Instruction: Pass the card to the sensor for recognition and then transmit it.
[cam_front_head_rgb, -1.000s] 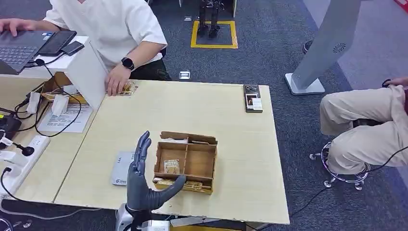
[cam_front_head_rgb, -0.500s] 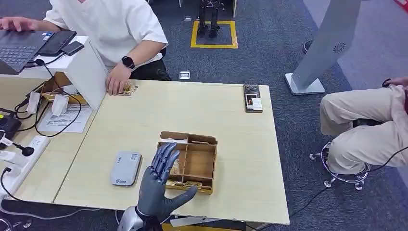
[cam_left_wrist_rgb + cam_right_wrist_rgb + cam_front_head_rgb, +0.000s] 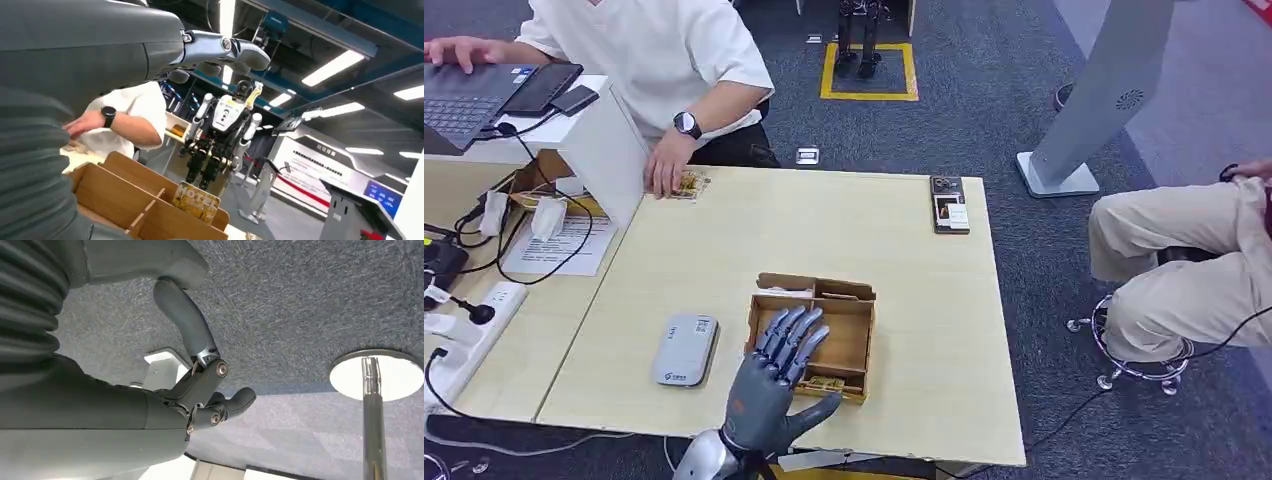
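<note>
Head view shows the left hand [image 3: 774, 385] spread flat over the left half of the wooden box [image 3: 849, 340], fingers [image 3: 796, 335] apart and stretched toward the far side, thumb [image 3: 819, 408] out along the box's near wall; it holds nothing. Its fingers hide part of that compartment from above. Left wrist view looks past the hand's grey cover at the box's walls and dividers, and 1 patterned card [image 3: 196, 201] stands tilted inside the box, against a wall, free of the fingers. Another gold card edge [image 3: 826, 383] lies along the box's near edge, just beside the thumb. A grey sensor [image 3: 684, 350] lies flat on the table [image 3: 924, 400] left of the box, near it but not touching. At the table's far left corner a person's hand [image 3: 664, 170] rests on more cards [image 3: 692, 185]; a dark phone-like device [image 3: 950, 204] sits at the far right edge. Right wrist view shows the right hand [image 3: 200, 390] hanging above grey carpet, holding nothing, thumb extended and fingers partly curled, beside a chrome stool base [image 3: 375, 375].
</note>
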Tool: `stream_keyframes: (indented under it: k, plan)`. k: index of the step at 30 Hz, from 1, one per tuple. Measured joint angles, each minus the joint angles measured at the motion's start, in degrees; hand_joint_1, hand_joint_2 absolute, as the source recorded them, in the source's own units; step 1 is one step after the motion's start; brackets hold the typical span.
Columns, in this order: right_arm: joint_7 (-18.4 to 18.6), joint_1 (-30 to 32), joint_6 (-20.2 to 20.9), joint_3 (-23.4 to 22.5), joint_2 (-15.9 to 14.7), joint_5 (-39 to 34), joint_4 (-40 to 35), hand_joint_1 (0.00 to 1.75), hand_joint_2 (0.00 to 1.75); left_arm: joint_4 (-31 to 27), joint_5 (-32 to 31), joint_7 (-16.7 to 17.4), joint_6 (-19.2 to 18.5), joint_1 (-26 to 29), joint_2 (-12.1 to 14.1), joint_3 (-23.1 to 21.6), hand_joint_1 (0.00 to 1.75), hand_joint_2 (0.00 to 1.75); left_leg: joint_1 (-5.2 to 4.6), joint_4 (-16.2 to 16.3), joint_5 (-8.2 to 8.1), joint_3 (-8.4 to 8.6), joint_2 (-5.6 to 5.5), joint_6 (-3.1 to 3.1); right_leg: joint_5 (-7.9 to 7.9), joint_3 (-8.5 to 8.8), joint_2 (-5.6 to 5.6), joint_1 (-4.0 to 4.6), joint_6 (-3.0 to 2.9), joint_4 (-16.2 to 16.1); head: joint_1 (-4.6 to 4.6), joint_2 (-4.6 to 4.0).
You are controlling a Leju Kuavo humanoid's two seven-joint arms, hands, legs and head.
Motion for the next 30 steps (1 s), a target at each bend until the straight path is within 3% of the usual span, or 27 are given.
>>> stream_keyframes:
  k: [14, 23, 30]
  plan:
    - [0.04, 0.00, -0.02, 0.00, -0.04, 0.46, 0.04, 0.00, 1.75, 2.19, -6.63, 3.15, 0.04, -1.09, 0.02, -0.46, 0.00, 1.75, 0.00, 0.00, 0.00, 0.00, 0.00, 0.00, 0.00, 0.00, 0.00, 0.00, 0.00, 0.00, 0.02, 0.00]
    - [0.07, 0.00, 0.00, 0.00, -0.09, 0.79, 0.09, 0.00, 1.75, 3.85, -12.76, 7.30, 0.05, -2.00, 0.41, -1.09, 0.00, 1.75, 0.00, 0.00, 0.00, 0.00, 0.00, 0.00, 0.00, 0.00, 0.00, 0.00, 0.00, 0.00, 0.00, 0.00]
    - [0.07, 0.00, -0.02, 0.00, -0.13, 0.81, 0.13, 0.00, 1.75, 4.37, -13.53, 8.37, 0.07, -2.23, 0.72, -2.05, 0.00, 1.75, 0.00, 0.00, 0.00, 0.00, 0.00, 0.00, 0.00, 0.00, 0.00, 0.00, 0.00, 0.00, 0.02, 0.02]
